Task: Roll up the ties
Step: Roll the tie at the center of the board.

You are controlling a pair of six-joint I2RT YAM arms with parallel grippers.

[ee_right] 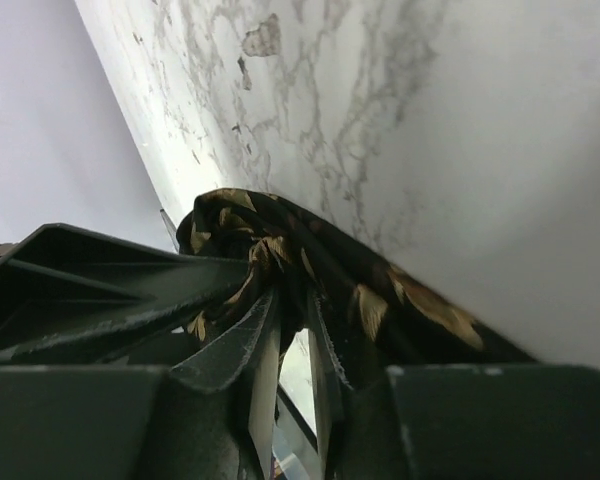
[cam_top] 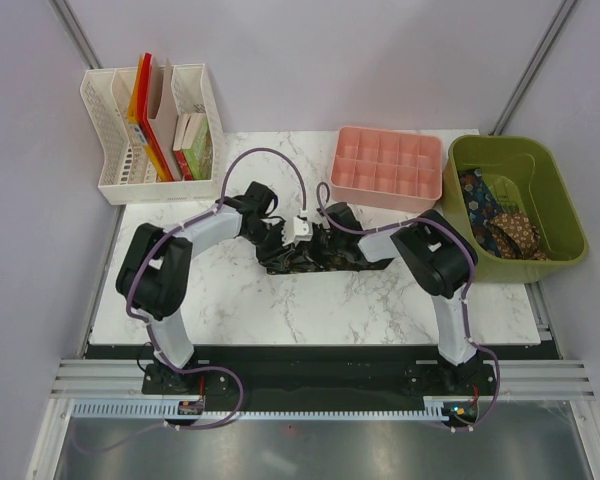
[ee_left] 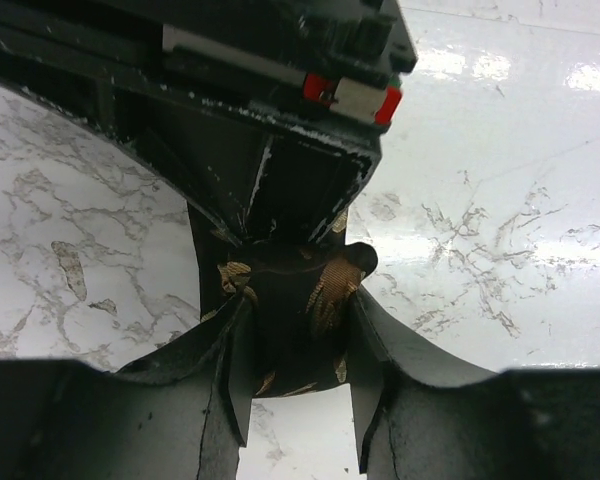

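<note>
Both arms reach in from the near edge, elbows bent outward and wrists turned toward each other, so that they meet at a spot on the counter (cam_top: 280,310) just in front of the pink tray (cam_top: 385,165), on the side toward the arm bases. There a dark tie (cam_top: 315,258) with gold-brown leaf marks lies stretched out left to right in a flat strip, folded at its left part. The left gripper (cam_top: 283,240) comes at the tie from the tray's left and the right gripper (cam_top: 342,238) from below the tray's middle, the two almost nose to nose. In the left wrist view the left gripper (ee_left: 300,345) is clamped on a fold of the tie (ee_left: 315,295), with the other arm's black body right behind it. In the right wrist view the right gripper (ee_right: 292,335) is pinched nearly together on the tie (ee_right: 330,265), whose cloth drapes over the fingers (ee_right: 242,345). More ties (cam_top: 500,225) lie in a green bin (cam_top: 560,200) touching the tray's right side; a white file rack (cam_top: 115,150) stands well to the tray's left.
</note>
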